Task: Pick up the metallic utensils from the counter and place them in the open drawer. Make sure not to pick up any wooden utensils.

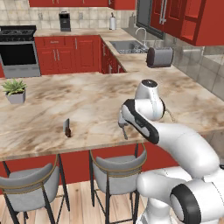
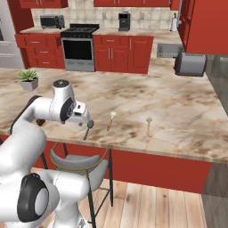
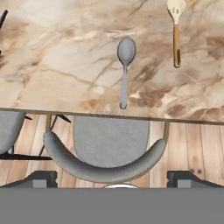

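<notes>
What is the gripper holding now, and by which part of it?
Nothing is held. The gripper is open above the counter edge, and the metal spoon lies flat on the counter, apart from the fingertips.

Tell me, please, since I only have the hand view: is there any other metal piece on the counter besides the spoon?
Observer: Yes. A knife sits on the counter, well to the left of the spoon and apart from it.
Operator: Thank you. Is there more wood than the one wooden spoon I can see?
Observer: Yes. Past that wooden spoon, a second wooden utensil lies further right in the right base view.
Operator: Is anything else near the knife?
Observer: A potted plant stands at the counter's far left, beyond the knife and clear of it.
</notes>
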You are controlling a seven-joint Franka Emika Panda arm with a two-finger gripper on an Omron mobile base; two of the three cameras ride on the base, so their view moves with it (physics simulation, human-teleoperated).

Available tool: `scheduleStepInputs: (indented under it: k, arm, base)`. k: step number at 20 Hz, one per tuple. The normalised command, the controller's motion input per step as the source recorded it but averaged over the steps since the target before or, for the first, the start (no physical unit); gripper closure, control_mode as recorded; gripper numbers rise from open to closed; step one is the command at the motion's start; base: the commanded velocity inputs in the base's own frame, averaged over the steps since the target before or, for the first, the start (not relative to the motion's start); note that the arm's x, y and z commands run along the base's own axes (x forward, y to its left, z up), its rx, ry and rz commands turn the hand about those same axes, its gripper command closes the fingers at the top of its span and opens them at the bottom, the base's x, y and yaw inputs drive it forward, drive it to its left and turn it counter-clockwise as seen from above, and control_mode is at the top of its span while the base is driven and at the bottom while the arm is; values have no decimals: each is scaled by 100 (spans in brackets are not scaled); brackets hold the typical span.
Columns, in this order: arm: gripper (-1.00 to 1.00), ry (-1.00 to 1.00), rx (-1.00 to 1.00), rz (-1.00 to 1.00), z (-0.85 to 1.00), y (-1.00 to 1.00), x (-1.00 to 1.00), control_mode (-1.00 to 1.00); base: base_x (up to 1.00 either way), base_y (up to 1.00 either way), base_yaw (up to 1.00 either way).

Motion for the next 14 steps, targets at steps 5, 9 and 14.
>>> scheduleStepInputs:
  k: [5, 9, 14]
  arm:
    - [-100, 1, 0, 0, -47, 0, 43, -100]
    - [-100, 0, 0, 0, -41, 0, 36, -100]
    - [-100, 0, 0, 0, -32, 0, 37, -100]
  base:
    - [0, 0, 0]
    - [0, 0, 0]
    - [0, 0, 0]
